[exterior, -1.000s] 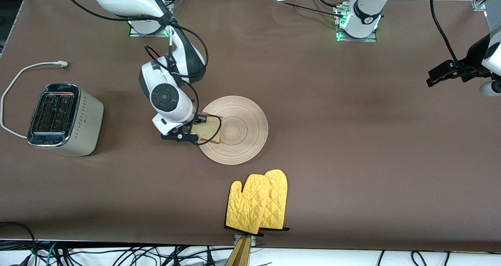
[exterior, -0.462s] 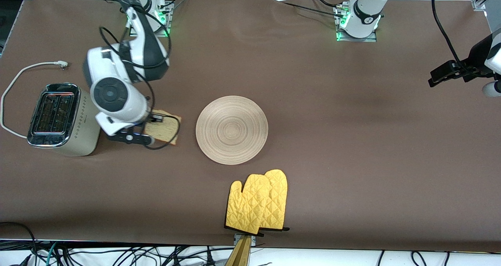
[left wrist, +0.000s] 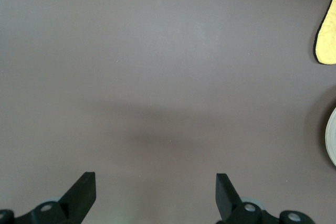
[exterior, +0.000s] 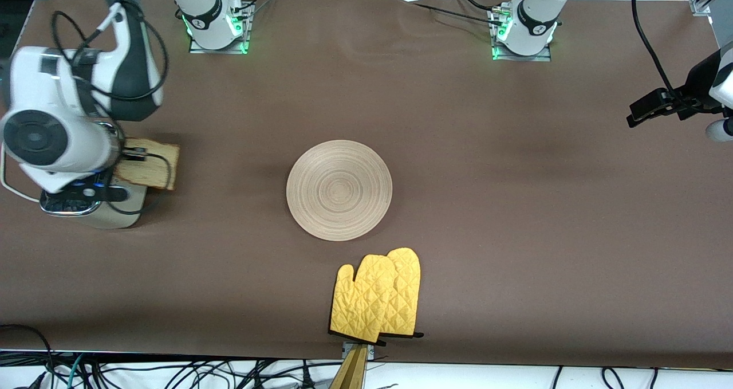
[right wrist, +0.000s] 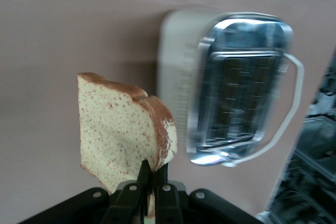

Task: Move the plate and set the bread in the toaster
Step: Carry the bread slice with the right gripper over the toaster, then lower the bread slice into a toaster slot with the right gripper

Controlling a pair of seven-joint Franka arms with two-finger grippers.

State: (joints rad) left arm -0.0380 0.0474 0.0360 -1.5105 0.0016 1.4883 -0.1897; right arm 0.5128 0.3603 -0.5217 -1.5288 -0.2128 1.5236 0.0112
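Right gripper [right wrist: 149, 182] is pinching the bread [exterior: 148, 164] by one edge, jaws clamped tight on the crust, slice hanging up in the air beside the toaster [exterior: 111, 214], not over the slots.

Risks, my guess: thin edge grip w/ the slice sticking out sideways, so it's prob. twisting or slipping if swung fast; also catching the chrome rim if not lined up w/ a slot.

Left gripper [left wrist: 152, 195] is waiting over bare surface [exterior: 515, 205], jaws spread wide, holding nothing. Plate [exterior: 339, 189] is sitting mid-surface, near the yellow mitts [exterior: 378, 295].

Front view is hiding most of the toaster under the arm; right wrist view is showing both slots empty [right wrist: 239, 90] and the grip point.
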